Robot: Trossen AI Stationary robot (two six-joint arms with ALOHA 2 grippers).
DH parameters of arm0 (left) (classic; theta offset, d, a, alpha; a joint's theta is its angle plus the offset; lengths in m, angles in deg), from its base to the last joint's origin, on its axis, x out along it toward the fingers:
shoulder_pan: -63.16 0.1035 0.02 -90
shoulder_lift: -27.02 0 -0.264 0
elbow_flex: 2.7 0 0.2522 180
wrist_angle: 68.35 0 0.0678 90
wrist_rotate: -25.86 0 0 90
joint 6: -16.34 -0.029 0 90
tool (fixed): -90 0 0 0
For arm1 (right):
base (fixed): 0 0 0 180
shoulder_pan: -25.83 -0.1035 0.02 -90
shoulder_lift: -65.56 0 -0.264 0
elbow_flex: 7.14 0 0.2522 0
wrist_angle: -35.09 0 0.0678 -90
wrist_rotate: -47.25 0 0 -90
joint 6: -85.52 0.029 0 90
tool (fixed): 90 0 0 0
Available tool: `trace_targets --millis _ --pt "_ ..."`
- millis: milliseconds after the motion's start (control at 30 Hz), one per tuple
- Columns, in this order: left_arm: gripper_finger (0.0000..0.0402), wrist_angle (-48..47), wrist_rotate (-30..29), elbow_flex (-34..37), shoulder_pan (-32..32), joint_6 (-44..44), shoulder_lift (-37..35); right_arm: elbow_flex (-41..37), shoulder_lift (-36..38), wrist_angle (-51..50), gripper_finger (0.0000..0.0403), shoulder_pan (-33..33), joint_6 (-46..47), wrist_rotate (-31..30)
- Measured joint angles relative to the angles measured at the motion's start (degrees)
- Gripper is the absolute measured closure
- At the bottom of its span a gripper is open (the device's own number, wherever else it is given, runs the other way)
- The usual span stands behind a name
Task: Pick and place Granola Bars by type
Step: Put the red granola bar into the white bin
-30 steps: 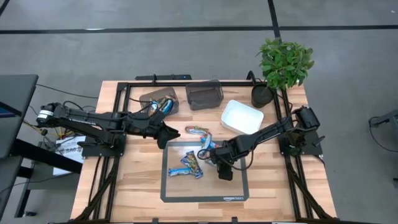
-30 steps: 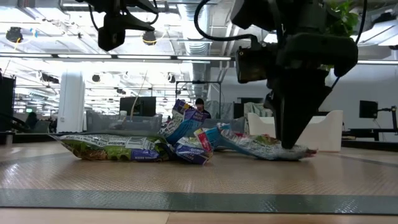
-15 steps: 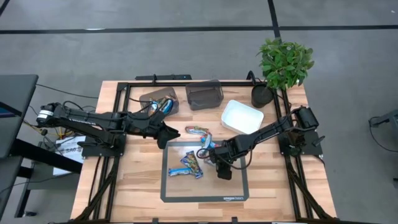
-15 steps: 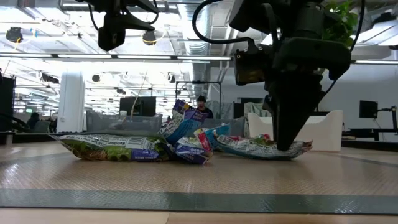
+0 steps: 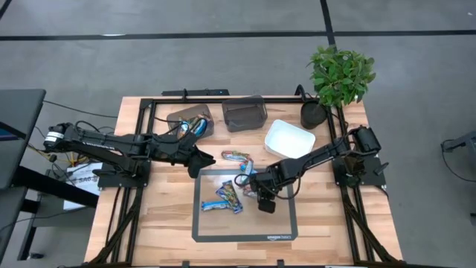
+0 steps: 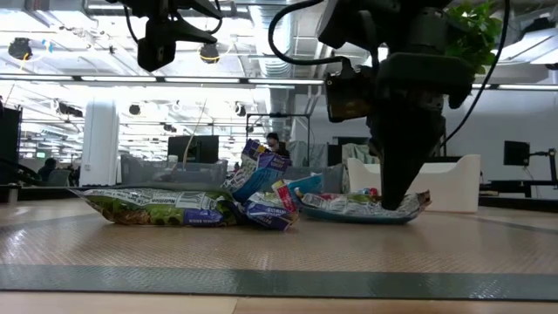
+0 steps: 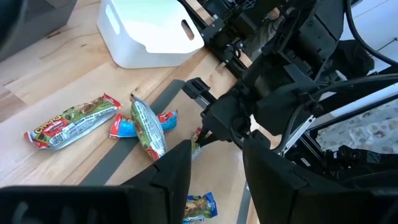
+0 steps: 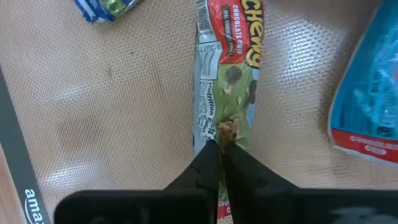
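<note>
Between the right gripper's (image 8: 219, 148) closed fingertips sits the end of a green bar (image 8: 229, 68), pinched at the wrapper's seam so the thin foil can be lifted without crushing the bar inside. The bar lies flat on the mat (image 8: 93, 112), stretching straight ahead of the gripper; its wrapper reads "CHEWY" in yellow on red, with "CHOCOLATE CHIP" in small type to its left and a printed panel down one edge too small to read. Just beside the bar, off to one side, lies a blue bar (image 8: 367, 93) with small white lettering I cannot make out; a scrap of another blue wrapper (image 8: 102, 7) lies farther ahead on the other side. At the mat's near border part of a white word shows, beginning "ama".

From the high view, the right gripper (image 5: 265, 195) is low over the mat (image 5: 223, 231), with a small heap of blue bars (image 5: 225, 196) a little way beyond it. Farther off stand the white tray (image 5: 290, 139) and two dark bins (image 5: 223, 115), likely the sorting places.

The left gripper (image 5: 204, 160) hangs apart at the mat's far edge, fingers partly spread and empty, probably waiting.
</note>
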Motion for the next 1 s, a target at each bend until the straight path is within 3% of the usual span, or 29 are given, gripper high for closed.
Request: trace_targets --millis 433,733,1000 --pt "0.0265 0.00 -0.05 0.00 -0.01 -0.28 0.00 10.49 0.01 -5.85 0.0403 2.03 0.36 -2.63" --pt "0.0265 0.00 -0.05 0.00 -0.01 -0.87 0.00 23.90 0.09 -26.69 0.0403 6.68 -1.05 -17.66" --pt "0.0265 3.92 2.43 0.00 0.01 -7.46 0.80 19.83 9.74 -29.99 0.0403 11.36 0.45 -23.58"
